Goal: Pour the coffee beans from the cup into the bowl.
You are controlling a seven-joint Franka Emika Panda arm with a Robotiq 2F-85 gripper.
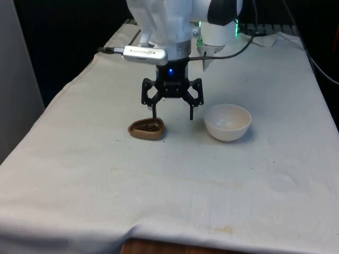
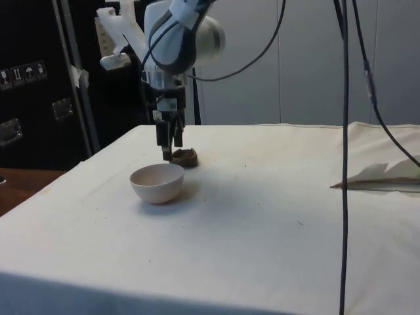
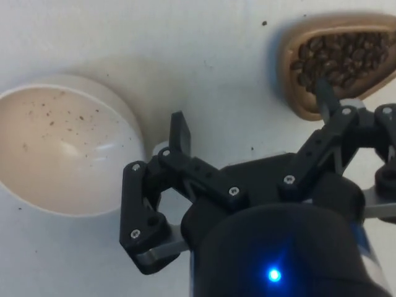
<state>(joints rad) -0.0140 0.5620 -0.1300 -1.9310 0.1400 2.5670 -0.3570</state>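
Gripper [image 1: 172, 113] wide open, holding nothing, low above cloth [image 1: 159, 201]. Cup [image 1: 146, 128] of beans [image 3: 337, 57] under one finger; bowl [image 1: 228, 121] beyond other finger. Risk: finger lands inside cup, tips it, beans spill.

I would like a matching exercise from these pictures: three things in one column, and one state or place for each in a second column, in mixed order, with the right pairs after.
Things:
1. cup
2. bowl
3. claw

States or places:
A. white, holds only dark specks, no beans
B. open, one finger over the beans and the other over the cloth
C. brown, holds coffee beans, stands on the cloth on the front view's left

Right pairs: 1-C, 2-A, 3-B
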